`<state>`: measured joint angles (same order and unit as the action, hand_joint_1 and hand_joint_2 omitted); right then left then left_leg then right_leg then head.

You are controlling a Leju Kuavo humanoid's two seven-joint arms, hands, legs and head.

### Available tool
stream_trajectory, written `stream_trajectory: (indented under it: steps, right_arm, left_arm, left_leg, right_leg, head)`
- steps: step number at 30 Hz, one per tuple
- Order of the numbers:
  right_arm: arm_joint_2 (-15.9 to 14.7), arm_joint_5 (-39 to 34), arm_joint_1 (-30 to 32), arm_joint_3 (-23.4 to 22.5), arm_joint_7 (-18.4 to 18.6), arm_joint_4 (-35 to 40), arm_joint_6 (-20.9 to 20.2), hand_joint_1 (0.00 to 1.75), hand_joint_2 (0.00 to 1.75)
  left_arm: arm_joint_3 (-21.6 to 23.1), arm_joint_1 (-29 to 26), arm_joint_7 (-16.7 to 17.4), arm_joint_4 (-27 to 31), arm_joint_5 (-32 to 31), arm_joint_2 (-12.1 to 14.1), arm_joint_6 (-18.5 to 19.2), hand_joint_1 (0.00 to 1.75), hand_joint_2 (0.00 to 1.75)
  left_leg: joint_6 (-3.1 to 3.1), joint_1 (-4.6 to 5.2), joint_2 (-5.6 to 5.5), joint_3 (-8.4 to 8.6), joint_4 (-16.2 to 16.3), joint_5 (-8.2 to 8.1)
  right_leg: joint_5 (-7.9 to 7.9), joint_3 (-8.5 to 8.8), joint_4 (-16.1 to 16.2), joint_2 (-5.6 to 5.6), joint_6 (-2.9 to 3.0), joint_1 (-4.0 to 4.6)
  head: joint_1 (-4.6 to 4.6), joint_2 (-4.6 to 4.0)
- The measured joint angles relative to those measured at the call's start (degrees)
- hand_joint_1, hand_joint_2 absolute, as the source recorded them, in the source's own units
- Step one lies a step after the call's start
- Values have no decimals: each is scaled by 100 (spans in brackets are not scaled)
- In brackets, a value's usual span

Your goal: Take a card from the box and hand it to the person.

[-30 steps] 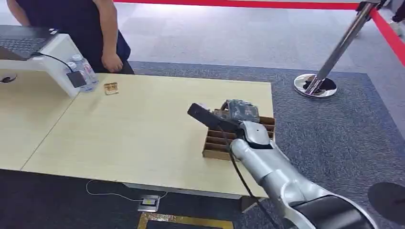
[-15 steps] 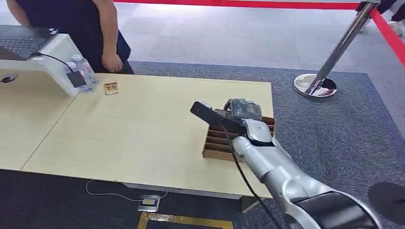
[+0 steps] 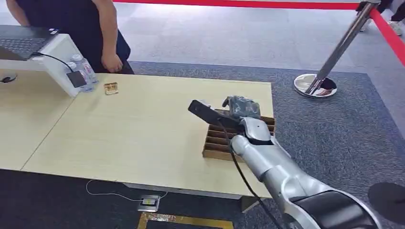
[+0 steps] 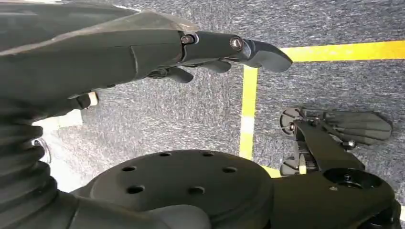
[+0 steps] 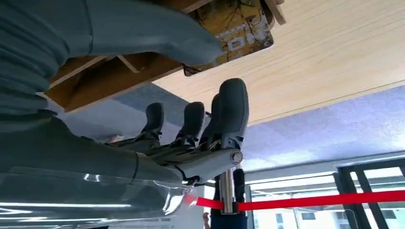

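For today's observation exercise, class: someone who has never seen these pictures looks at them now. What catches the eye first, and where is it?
First the silver right arm, reaching from the lower right so that the right hand is over the slotted cardboard box near the table's right edge. Then the person waiting behind the table's far left corner. The red barrier tape across the back stands out too.

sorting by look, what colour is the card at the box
Yellow-gold, patterned card; right wrist view shows it best.

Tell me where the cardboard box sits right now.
In the head view, the cardboard box sits at the table's right end, about midway between its front and back edges, under the right hand.
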<state>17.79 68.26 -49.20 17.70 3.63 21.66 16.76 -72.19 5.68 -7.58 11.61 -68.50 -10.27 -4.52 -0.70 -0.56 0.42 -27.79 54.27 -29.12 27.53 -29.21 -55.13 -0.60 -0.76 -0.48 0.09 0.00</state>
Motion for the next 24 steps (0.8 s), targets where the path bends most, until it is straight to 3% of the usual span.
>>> stream_trajectory:
  steps: [24]
  right_arm:
    - [-24,-72,-20,-142,203,-96,-256,94,175]
  left_arm:
    - [2,4,4,0,-66,0,33,0,175]
  left_leg:
    - [0,0,0,0,0,0]
  right_leg:
    - [0,-1,0,0,0,0]
  head:
    - [0,0]
